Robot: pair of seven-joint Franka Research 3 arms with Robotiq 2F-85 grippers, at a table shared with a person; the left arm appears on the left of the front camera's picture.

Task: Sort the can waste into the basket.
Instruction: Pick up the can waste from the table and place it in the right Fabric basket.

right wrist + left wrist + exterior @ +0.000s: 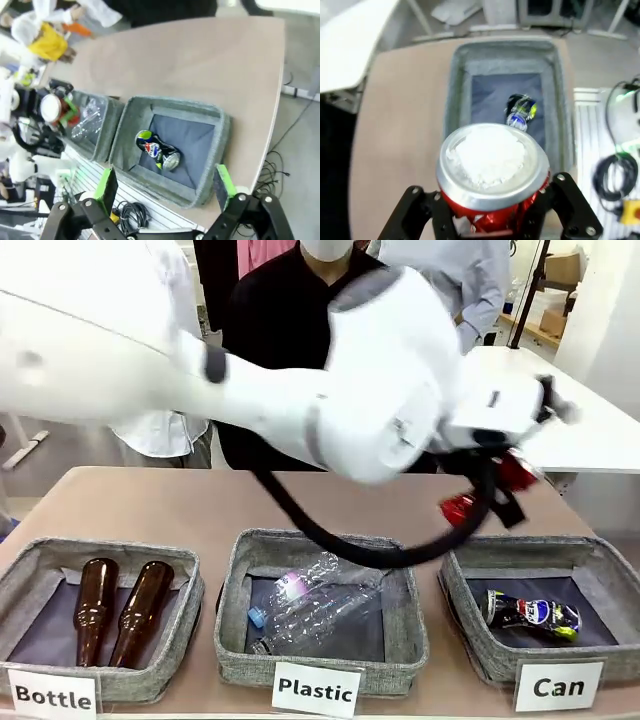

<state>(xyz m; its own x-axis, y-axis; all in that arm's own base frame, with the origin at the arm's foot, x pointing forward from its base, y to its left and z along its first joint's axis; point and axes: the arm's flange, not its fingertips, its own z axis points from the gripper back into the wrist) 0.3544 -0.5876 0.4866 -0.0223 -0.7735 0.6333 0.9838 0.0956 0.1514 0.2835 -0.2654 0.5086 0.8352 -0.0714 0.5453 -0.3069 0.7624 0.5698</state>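
Left gripper: I see my left gripper [492, 212] pinching the red can [492, 172], its black fingers pressed against the crumpled red body on both sides; the silver end of the can faces the wrist camera.
Red can: in the front view the red can [458, 508] hangs in the air over the near right part of the table, above the left rim of the basket marked "Can", not touching it.
Left arm: my white left arm [300, 390] reaches from the left across the middle, with a black cable looping down under it.
Right gripper: my right gripper [165, 192] is spread wide, green pads well apart, nothing between them, hovering off to the near side of the same basket.
Can basket: the grey basket [470, 625] sits at the right end of the row, its white "Can" sign [558, 687] at the near rim.
Blue can: the dark Pepsi can [530, 613] lies on its side on the dark bottom of that basket.
Plastic basket: the middle basket [232, 625] holds clear bottles [315, 605].
Bottle basket: the left basket [20, 585] holds two brown bottles [120, 610] side by side.
Table: the tan table [200, 505] carries all three baskets.
Person: a person in a dark top [280, 310] stands at the far side.
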